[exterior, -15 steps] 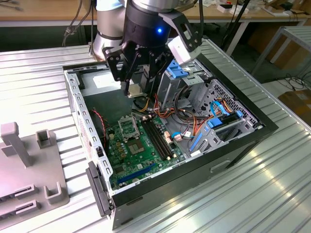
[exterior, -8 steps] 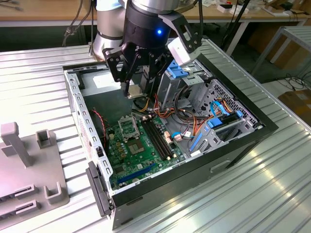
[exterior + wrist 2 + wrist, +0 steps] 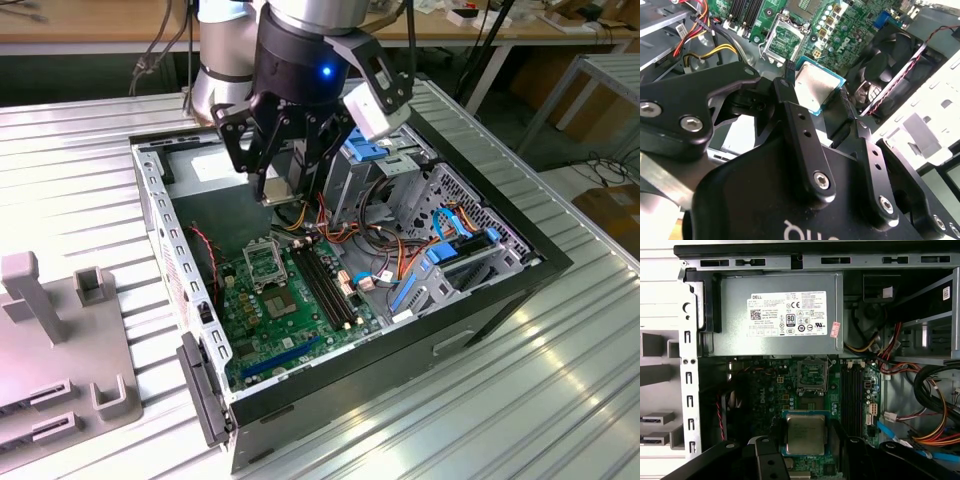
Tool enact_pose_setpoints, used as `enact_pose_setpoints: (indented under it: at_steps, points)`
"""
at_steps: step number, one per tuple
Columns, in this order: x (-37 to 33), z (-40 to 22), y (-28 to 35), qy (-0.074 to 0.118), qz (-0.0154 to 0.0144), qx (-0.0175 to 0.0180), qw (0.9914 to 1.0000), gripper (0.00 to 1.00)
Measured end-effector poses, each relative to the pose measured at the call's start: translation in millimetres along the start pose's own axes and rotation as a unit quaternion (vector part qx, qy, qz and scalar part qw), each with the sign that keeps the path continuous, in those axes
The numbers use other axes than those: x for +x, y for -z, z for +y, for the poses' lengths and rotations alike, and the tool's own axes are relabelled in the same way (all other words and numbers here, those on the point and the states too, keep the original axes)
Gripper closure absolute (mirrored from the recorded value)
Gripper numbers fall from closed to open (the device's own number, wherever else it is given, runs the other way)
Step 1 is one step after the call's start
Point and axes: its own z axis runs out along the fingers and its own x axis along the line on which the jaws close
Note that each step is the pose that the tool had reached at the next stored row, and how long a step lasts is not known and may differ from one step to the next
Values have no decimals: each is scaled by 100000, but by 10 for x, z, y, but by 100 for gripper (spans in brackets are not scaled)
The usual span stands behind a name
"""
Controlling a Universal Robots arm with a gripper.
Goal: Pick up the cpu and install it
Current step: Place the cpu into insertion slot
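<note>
1. One arm hangs over the open computer case (image 3: 470,320) on the table (image 3: 90,150) in the exterior view.
2. In the second wrist view, the jaws clamp the cpu (image 3: 816,89) by its edges, level, likely for a flat drop-in.
3. In the first wrist view, it hovers apart from the empty socket (image 3: 812,374).

Lab workshop, open computer case (image 3: 400,370), ribbed metal table (image 3: 530,400)

An open computer case (image 3: 330,400) holding a power supply (image 3: 775,315) lies on a ribbed metal table (image 3: 520,400).
</note>
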Motion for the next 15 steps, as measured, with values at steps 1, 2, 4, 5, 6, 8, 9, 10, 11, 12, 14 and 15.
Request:
enact_pose_setpoints:
  at_steps: [1,2,4,5,6,8,9,10,11,12,14,15]
  points:
    - [-1,0,-11,0,5,4,100000,53]
    - [-1,0,-25,1,4,4,100000,53]
    - [-2,0,-53,2,2,4,100000,53]
    - [-2,0,-56,-1,4,1,100000,53]
    - [-2,0,-58,-1,2,2,100000,53]
    - [-3,0,-65,0,3,3,100000,53]
    - [-3,0,-67,1,1,0,100000,53]
    - [-3,0,-69,1,3,1,100000,53]
    - [-3,0,-70,0,4,4,100000,53]
    - [-3,0,-82,0,1,2,100000,53]
    - [-4,0,-93,0,3,4,100000,53]
    - [-4,0,-95,0,2,2,100000,53]
